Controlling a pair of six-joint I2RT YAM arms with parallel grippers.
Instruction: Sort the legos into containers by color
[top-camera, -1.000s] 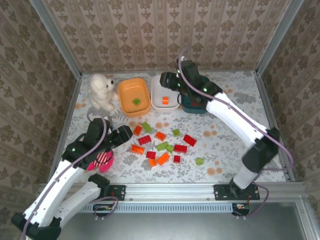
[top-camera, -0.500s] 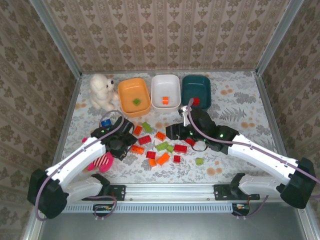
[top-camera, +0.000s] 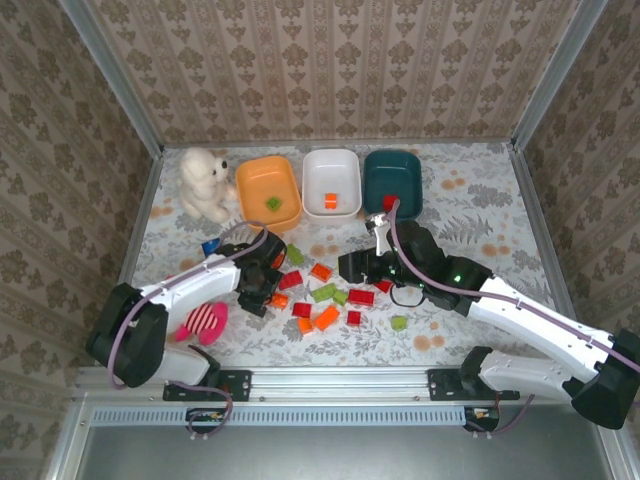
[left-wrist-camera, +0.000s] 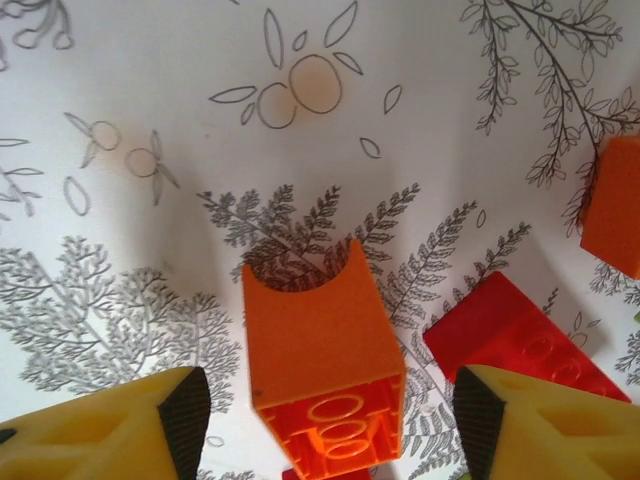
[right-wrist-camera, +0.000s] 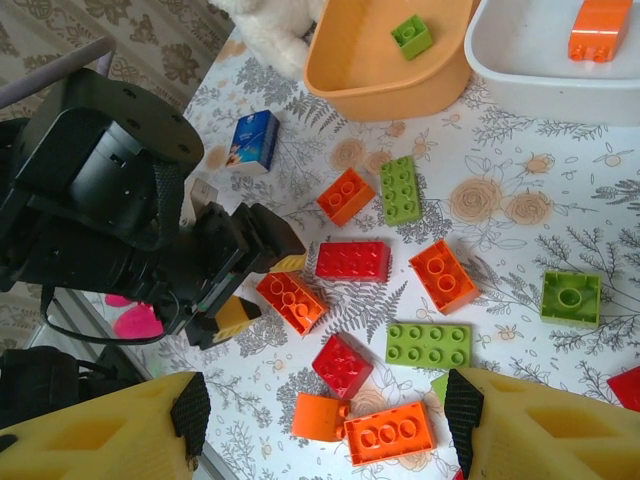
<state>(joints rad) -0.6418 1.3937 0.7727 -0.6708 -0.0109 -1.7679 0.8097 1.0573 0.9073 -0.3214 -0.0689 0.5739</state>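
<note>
Straddling the orange brick (left-wrist-camera: 322, 360) that lies on the table (left-wrist-camera: 150, 120) beside a red brick (left-wrist-camera: 520, 345), your left gripper (left-wrist-camera: 330, 410) has its fingers apart, so you likely close, lift, and carry it to the white bin (top-camera: 335, 175).

1. A robot test cell in a lab, not a home.
2. Aluminium posts (top-camera: 108, 72) frame wallpaper-printed panels (top-camera: 330, 70) on three sides.
3. A flowered sheet covers the worktop (top-camera: 480, 210).
4. The left arm (top-camera: 190, 288) and right arm (top-camera: 525, 312) stand bolted to a metal rail (top-camera: 340, 381) at its near edge.
</note>
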